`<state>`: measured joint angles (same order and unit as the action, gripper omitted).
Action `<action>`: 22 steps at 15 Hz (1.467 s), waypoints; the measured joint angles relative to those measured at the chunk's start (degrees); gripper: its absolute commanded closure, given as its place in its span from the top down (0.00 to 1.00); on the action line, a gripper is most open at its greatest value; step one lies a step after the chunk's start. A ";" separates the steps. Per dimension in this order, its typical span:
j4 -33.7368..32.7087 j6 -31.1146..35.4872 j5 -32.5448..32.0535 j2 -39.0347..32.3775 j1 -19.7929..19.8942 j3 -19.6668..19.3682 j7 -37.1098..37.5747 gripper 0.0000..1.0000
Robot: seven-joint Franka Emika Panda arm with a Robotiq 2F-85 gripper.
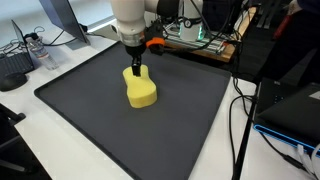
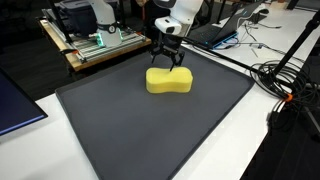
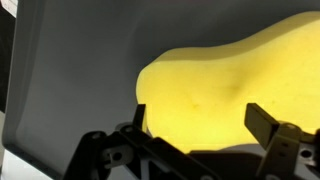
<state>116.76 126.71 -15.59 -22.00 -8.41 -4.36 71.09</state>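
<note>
A yellow peanut-shaped sponge point(image 1: 141, 91) lies on a dark grey mat point(image 1: 90, 110); it also shows in an exterior view point(image 2: 168, 80) and fills the wrist view point(image 3: 230, 90). My gripper point(image 1: 133, 68) is right over one end of the sponge, fingers pointing down. In the wrist view the two fingers point(image 3: 200, 120) are spread apart and straddle the sponge's end. The fingers do not look pressed into it. In an exterior view the gripper point(image 2: 167, 66) sits on the sponge's far edge.
The mat point(image 2: 140, 130) covers most of a white table. A keyboard and bottle point(image 1: 30, 50) stand at one side. Cables point(image 2: 285, 85) and electronics point(image 2: 95, 40) ring the mat. A laptop point(image 1: 295, 105) lies beside it.
</note>
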 measured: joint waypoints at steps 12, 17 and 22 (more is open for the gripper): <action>-5.40 -5.52 12.45 -2.13 5.00 -0.63 -2.85 1.00; -9.35 -5.72 21.28 -3.63 10.26 -0.51 -15.83 1.00; -13.71 -5.24 27.08 -6.75 15.14 -0.57 -29.99 1.00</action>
<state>103.04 121.47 11.49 -28.75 6.73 -4.93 41.10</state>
